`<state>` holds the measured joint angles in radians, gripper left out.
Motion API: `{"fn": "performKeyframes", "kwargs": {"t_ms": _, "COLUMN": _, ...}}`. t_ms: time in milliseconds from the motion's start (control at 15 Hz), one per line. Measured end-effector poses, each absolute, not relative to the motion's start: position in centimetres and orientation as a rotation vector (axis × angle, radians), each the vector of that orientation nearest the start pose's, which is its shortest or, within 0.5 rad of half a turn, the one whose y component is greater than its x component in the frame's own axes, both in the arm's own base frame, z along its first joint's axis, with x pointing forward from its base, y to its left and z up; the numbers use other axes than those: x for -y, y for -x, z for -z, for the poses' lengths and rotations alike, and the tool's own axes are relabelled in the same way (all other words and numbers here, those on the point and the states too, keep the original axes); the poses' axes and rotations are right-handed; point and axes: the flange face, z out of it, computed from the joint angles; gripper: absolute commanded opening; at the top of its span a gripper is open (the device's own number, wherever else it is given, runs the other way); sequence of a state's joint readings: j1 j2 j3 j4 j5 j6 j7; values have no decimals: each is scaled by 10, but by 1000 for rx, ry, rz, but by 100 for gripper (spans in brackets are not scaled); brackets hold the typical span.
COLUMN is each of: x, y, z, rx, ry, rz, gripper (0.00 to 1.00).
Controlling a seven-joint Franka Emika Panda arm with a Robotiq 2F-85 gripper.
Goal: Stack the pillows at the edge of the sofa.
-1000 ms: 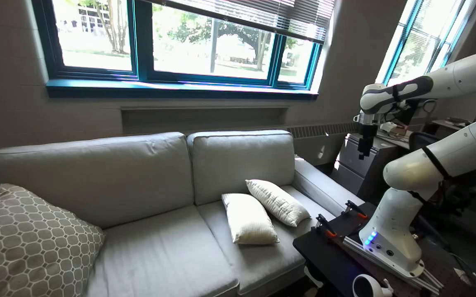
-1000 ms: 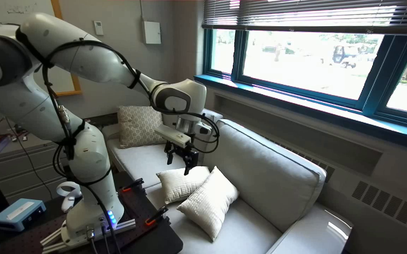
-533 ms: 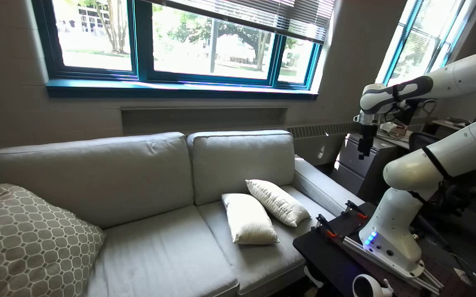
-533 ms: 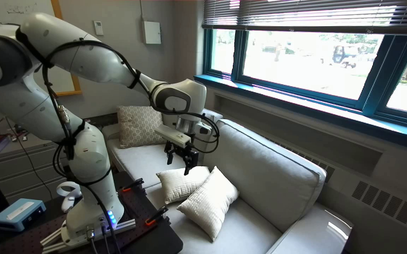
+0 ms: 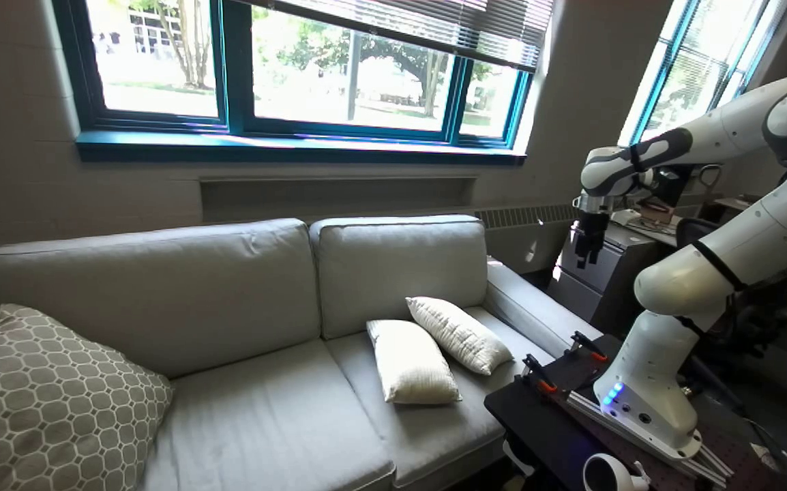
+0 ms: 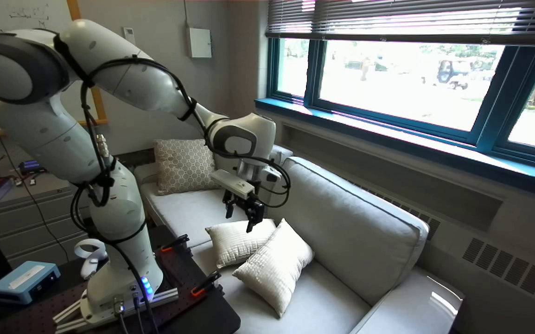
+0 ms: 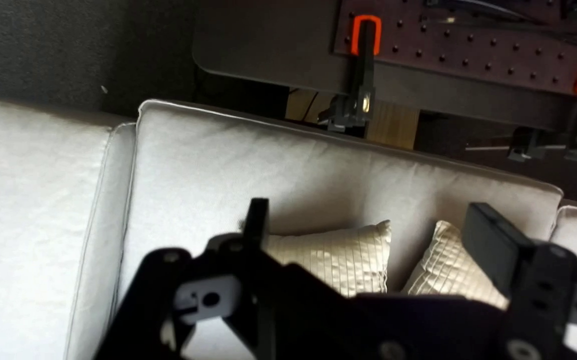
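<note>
Both fingers (image 7: 488, 245) of your gripper (image 7: 368, 210) are spread wide, nothing pinched, tips hanging over the sofa (image 5: 271, 409) seat with air under them.

Just past the tips in the wrist view, partly hidden by the gripper: the arm-side pillow (image 6: 274, 266) and the middle pillow (image 6: 232, 243). Both lie on the seat section next to the sofa arm (image 5: 537, 307), side by side, not stacked. Gap between their front ends, narrowing toward the back cushion (image 5: 400, 269); can't tell if they touch further back.

Handling, judging by looks: light, soft, squashy, nothing to break. Cover has a sheen, so a shallow pinch may slip. Go in deep at mid-length, bunch cloth and filling together. Corner grab would likely droop and land crooked.

Axes: both long axes run roughly back to front, short end toward the black table (image 6: 202, 320). Not parallel, they splay at the front. Your fingers line up about along the seat's front edge, so the squeeze should go across the pillow's width. Probably wants a small wrist twist to square up.

Looks like pre-grasp to me, stack not begun. Which pillow goes on top, and which edge counts, is your call. Mind the clamps (image 6: 207, 283) on the table edge if you swing low. Leave the patterned cushion (image 6: 184, 167) at the far end, not part of the job.
</note>
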<state>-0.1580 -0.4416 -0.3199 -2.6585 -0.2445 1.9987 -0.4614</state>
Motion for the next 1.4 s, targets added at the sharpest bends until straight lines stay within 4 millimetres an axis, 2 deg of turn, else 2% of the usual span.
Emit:
{"fn": "performKeyframes", "kwargs": {"t_ms": 267, "x": 145, "y": -358, "z": -328, "rx": 224, "ry": 3074, "rz": -323, "gripper": 100}}
{"fn": "performKeyframes", "kwargs": {"t_ms": 467, "x": 118, "y": -397, "z": -309, "rx": 261, "ry": 3050, "rz": -328, "gripper": 100}}
{"fn": "performKeyframes", "kwargs": {"t_ms": 800, "x": 73, "y": -467, "z": -274, "rx": 395, "ry": 3025, "rz": -416, "gripper": 100}}
{"fn": "performKeyframes", "kwargs": {"t_ms": 1000, "x": 50, "y": -501, "z": -250, "rx": 480, "ry": 2996, "rz": -516, "gripper": 100}}
{"fn": "performKeyframes", "kwargs": {"t_ms": 1200, "x": 34, "y": -521, "z": -231, "rx": 554, "ry": 2963, "rz": -635, "gripper": 100}}
{"fn": "performKeyframes", "kwargs": {"t_ms": 1400, "x": 36, "y": -520, "z": -227, "rx": 547, "ry": 2960, "rz": -640, "gripper": 100}}
